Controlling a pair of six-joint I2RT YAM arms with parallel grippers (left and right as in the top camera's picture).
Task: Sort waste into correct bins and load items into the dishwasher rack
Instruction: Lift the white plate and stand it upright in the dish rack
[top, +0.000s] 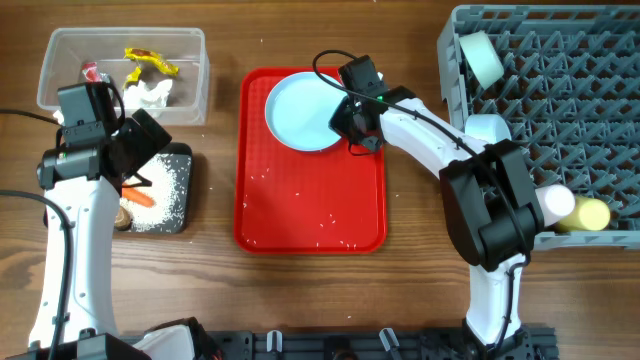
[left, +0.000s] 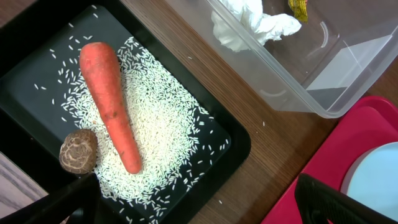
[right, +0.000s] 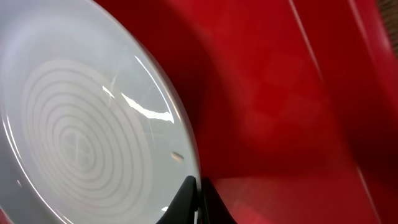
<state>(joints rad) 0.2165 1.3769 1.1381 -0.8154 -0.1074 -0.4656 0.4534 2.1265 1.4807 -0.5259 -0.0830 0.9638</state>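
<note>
Right gripper (right: 198, 199) was clenched on the rim of the light-blue plate (top: 300, 110), on the side nearest the grey rack (top: 560, 120); the plate lay at the far end of the red tray (top: 300, 210). Left gripper (left: 198, 180) hung with jaws spread wide, holding nothing, over the edge of the black tray (left: 37, 68), where the carrot piece (left: 109, 99) lay across a bed of rice (left: 161, 124) with the brown lump (left: 78, 151) just beside it. The clear tub (left: 298, 93), near the black tray, held the crumpled tissue (left: 249, 25) and a yellow wrapper (top: 150, 62).
</note>
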